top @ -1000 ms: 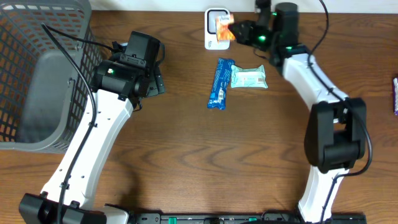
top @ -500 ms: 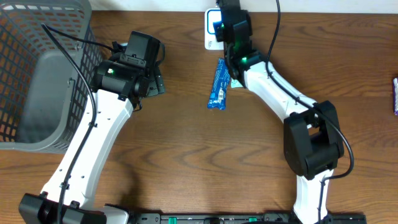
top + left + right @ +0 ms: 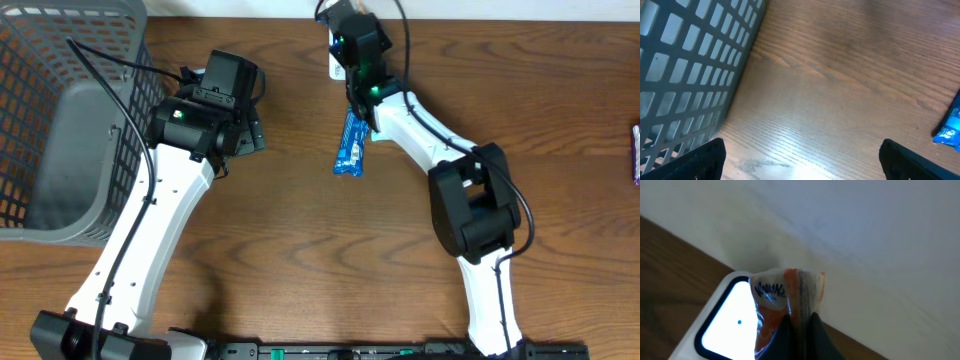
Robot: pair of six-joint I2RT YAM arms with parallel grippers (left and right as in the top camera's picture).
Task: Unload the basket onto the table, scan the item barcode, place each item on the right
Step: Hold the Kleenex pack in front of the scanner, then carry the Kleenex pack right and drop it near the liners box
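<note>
Right gripper (image 3: 799,332) has its two dark fingers pressed together on the lower edge of a crinkly orange-and-white foil snack packet (image 3: 788,291), which stands upright between them. Just behind and below the packet, in the right wrist view, is a small white scanner with rounded corners and a glowing pale face (image 3: 722,322); the packet overlaps the scanner's right-hand side, though whether they touch cannot be told. Past the scanner runs the table's back edge, with a plain white wall beyond.

From overhead, the right arm reaches across to the far middle of the brown wooden table (image 3: 300,250), its wrist covering most of the scanner. A long blue foil-wrapped bar (image 3: 350,142) lies flat on the table just nearer than the scanner, partly under the arm.

Left gripper (image 3: 800,162) hovers over bare wood with its black fingers spread wide apart and nothing between them. The blue bar shows at the right edge of its view, and a grey plastic lattice basket (image 3: 60,120) stands at the table's left. A small purple item (image 3: 636,150) sits at the far right edge.
</note>
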